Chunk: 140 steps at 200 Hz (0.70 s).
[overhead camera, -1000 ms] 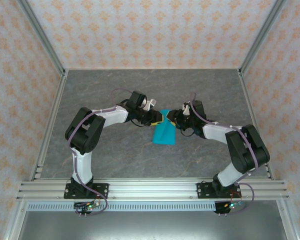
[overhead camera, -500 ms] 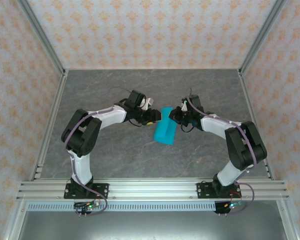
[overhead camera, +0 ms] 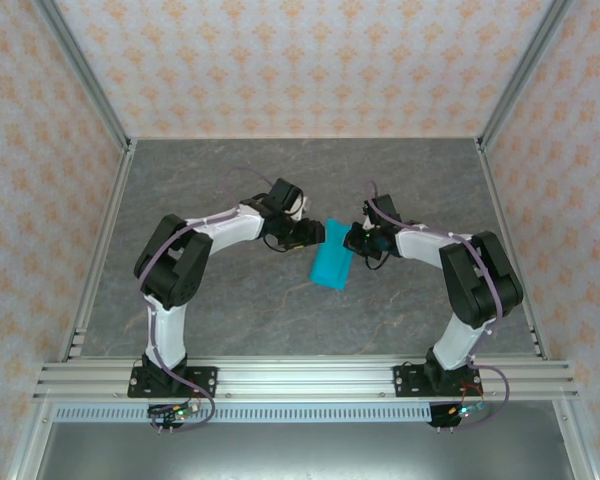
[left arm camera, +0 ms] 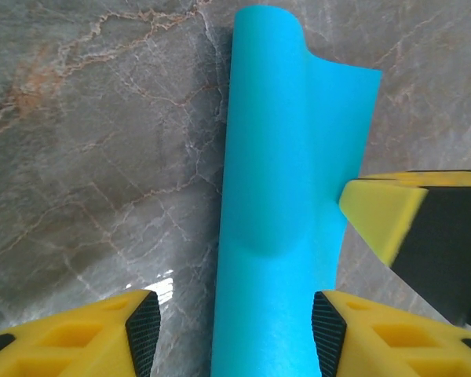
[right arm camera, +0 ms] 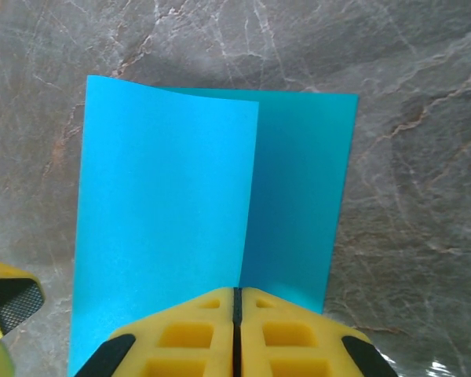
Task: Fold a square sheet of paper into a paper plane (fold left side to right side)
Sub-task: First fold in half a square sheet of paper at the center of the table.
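The left pincer point(left arm camera: 235, 318) has just spread apart, releasing the sheet point(overhead camera: 331, 264), which lies loosely folded over mid-frame on the surface point(overhead camera: 230, 300), while the right pincer point(right arm camera: 236, 302) has closed together at its edge, so the fold looks made but uncreased.

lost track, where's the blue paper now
Top view: the square sheet of paper lies partly folded on the table, its far end between the left gripper and the right gripper.
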Tool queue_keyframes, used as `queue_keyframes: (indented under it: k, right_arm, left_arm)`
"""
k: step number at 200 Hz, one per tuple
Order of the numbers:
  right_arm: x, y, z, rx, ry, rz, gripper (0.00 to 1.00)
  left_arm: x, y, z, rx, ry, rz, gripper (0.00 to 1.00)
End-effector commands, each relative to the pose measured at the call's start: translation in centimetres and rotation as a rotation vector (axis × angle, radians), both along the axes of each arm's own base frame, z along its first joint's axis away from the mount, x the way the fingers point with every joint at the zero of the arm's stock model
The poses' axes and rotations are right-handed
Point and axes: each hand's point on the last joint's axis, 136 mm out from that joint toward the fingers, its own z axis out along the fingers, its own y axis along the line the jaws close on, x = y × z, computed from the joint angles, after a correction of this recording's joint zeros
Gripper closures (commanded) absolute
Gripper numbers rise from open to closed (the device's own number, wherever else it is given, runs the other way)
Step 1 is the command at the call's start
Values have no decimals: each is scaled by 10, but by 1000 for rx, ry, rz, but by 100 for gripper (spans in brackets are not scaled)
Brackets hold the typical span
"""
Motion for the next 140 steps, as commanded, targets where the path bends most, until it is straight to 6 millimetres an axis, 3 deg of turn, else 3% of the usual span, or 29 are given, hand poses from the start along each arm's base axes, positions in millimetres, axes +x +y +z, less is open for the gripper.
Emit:
queue_keyframes:
  k: [1, 78, 110, 140]
  right_arm:
    - [6, -5, -1, -58, -13, 2, 89]
    - [5, -6, -2, -65, -14, 1, 83]
    - [7, -10, 12, -73, -49, -15, 67]
    - [4, -27, 27, -140, -87, -58, 54]
  left_arm:
    - [0, 0, -9, 69, 8, -12, 44]
    - [-1, -14, -23, 99, 33, -38, 52]
    - [-3, -15, -28, 112, 40, -41, 52]
    - [-4, -16, -32, 117, 49, -39, 54]
